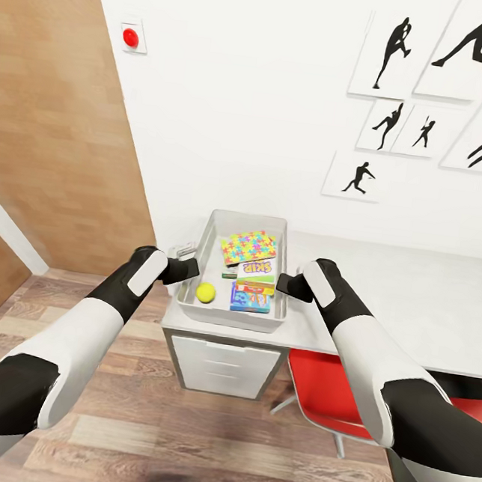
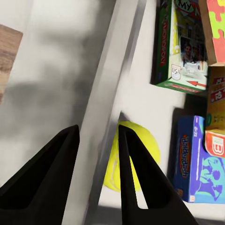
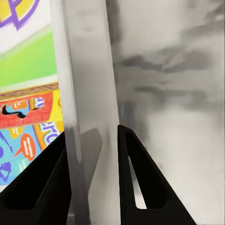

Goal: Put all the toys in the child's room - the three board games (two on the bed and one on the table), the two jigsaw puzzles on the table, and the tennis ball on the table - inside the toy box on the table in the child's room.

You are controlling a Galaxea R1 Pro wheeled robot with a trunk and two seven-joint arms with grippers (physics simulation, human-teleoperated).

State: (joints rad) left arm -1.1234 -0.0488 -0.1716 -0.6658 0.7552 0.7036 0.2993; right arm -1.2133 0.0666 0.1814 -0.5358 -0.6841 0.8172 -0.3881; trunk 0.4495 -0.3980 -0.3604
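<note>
toy box (image 1: pixel 210 237) packed, table (image 1: pixel 414 307) rightward bare

— How many toys lie in the one toy box (image 1: pixel 216 227) between the two pincers?
— Three board games (image 1: pixel 258 271), one tennis ball (image 1: pixel 205 292) nearest the left pincer (image 1: pixel 192 270), one jigsaw puzzle (image 1: pixel 248 246) showing
— And past the right pincer (image 1: pixel 282 283)?
— Six silhouette pictures (image 1: pixel 358 176), two red chairs (image 1: pixel 324 391)

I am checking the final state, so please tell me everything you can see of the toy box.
The toy box is a shallow, light grey rectangular bin with low sloping walls, plastic-looking. It stands upright on the table, near its end. Inside lie a jigsaw puzzle, printed game boxes and the tennis ball. The left tool and right tool each straddle a side wall.
</note>
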